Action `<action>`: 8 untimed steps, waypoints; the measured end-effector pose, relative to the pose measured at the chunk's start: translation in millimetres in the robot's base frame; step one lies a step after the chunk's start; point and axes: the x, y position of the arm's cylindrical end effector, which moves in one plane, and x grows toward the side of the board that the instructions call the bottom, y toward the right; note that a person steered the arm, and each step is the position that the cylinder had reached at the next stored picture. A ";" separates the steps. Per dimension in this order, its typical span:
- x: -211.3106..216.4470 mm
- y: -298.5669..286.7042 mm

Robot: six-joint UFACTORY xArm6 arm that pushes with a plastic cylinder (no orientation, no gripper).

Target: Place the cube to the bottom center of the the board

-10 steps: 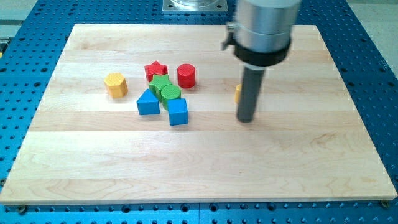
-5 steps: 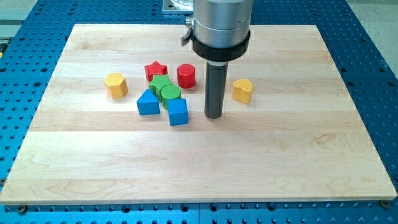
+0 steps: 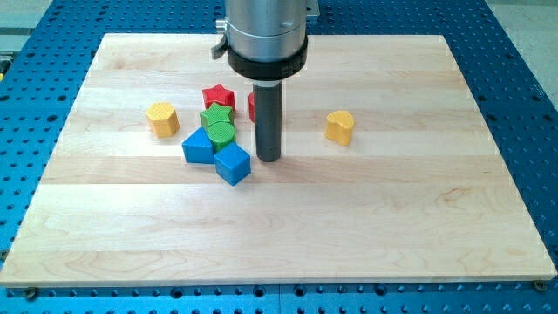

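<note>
The blue cube [image 3: 233, 163] sits left of the board's middle, turned corner-on. My tip [image 3: 268, 159] stands just to its right, close to or touching it. Up and left of the cube lie a blue triangular block [image 3: 198, 146], a green cylinder [image 3: 221, 133] and a green star-like block [image 3: 213, 116], bunched together. The wooden board [image 3: 349, 227] carries them all.
A red star [image 3: 219, 95] lies above the green blocks. A red cylinder [image 3: 252, 105] is mostly hidden behind my rod. A yellow hexagonal block [image 3: 162, 118] is at the left and a yellow block [image 3: 340, 126] at the right.
My tip has swept left across the board, past the right yellow block, to the blue cube. The cube, blue triangle and green blocks have shifted left, and the cube has turned.
</note>
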 end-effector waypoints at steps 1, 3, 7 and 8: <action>11.9 -36.1; 60.6 -63.9; 73.2 -122.6; 98.2 -87.8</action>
